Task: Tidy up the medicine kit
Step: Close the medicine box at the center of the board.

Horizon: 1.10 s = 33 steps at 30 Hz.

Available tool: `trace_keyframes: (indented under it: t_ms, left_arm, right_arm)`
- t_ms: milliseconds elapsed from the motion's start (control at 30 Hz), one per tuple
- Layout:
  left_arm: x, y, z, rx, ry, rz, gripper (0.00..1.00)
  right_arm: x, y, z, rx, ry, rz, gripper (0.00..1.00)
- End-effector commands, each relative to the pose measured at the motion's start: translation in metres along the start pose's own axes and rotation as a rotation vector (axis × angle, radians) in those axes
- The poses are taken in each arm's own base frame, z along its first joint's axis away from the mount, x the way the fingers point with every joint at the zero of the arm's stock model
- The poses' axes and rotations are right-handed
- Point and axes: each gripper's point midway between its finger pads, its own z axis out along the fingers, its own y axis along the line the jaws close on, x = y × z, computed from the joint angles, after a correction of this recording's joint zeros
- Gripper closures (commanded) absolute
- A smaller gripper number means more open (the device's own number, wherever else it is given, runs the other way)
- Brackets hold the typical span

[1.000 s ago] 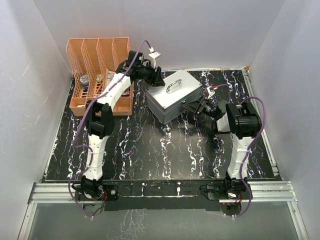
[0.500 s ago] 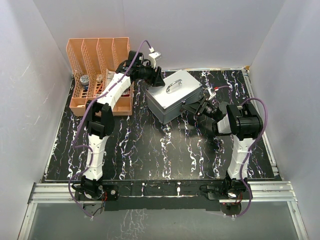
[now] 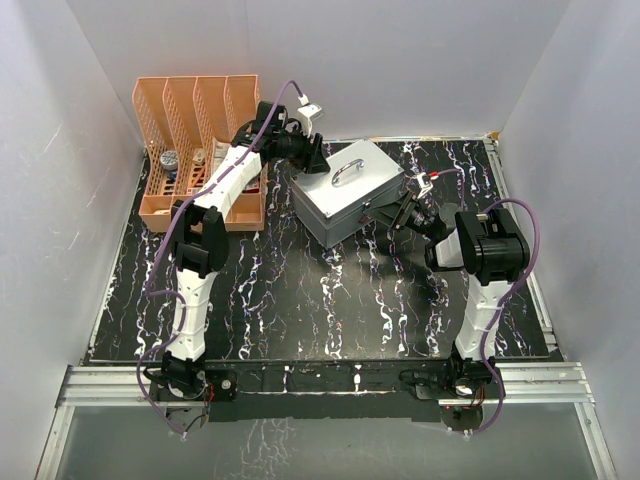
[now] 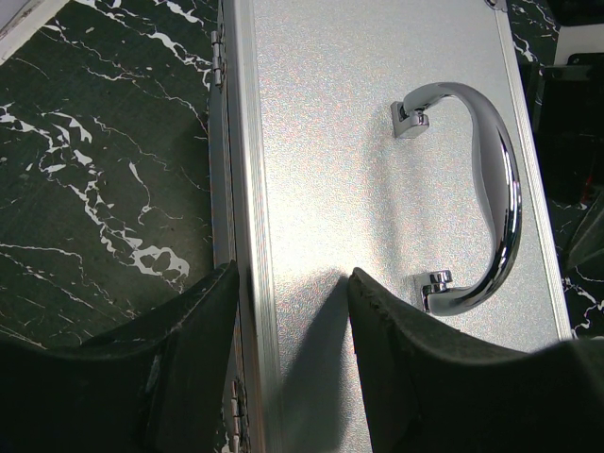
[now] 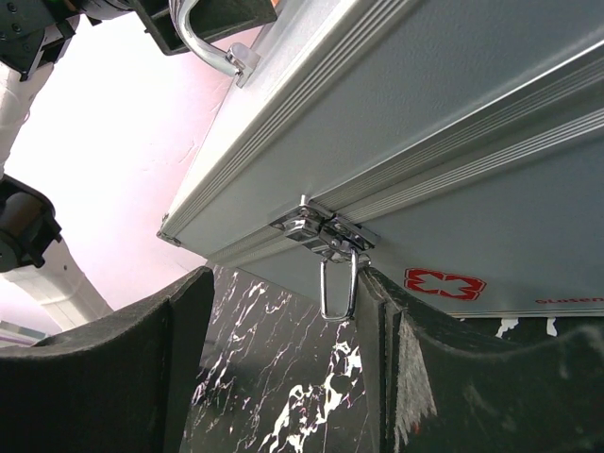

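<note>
Apparently working on getting the case open, a first step toward sorting its contents. Leaving the orange file rack (image 3: pixel 200 150) untouched at the far left of the black marbled table (image 3: pixel 300 300). Straddling the hinge-side rim of the medicine kit (image 3: pixel 345 190) with the left gripper (image 4: pixel 291 274), fingers (image 4: pixel 179 368) parted, one down the back wall and one over the lid, bracketing loosely rather than clamping anything. Showing the kit closed at the table's far middle, just right of the rack, with its chrome handle (image 4: pixel 500 189) standing up from the lid. Hovering at the kit's near-right front wall with the right gripper (image 5: pixel 288 278), jaws apart and empty, bracketing a front latch (image 5: pixel 326 236) with its wire loop hanging down just beside one finger (image 5: pixel 444 377). Judging that latch as probably released; not seeing a second one. Calling next for freeing any remaining catch, then lifting the lid's front edge while steadying the back.
</note>
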Motion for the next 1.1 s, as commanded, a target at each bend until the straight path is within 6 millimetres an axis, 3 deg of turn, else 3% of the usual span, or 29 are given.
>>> trace_keyframes:
  t_ms: [0, 300, 1067]
  left_arm:
    - [0.027, -0.01, -0.003, 0.0, 0.099, -0.03, 0.52]
    - [0.028, -0.011, 0.0, 0.001, 0.101, -0.03, 0.51]
    - [0.028, -0.015, 0.002, 0.003, 0.108, -0.02, 0.52]
  right_arm:
    - [-0.034, 0.07, 0.001, -0.233, -0.106, -0.352, 0.42]
    - [-0.031, 0.075, -0.002, -0.236, -0.098, -0.355, 0.42]
    - [-0.047, 0.087, 0.003, -0.264, -0.128, -0.369, 0.44]
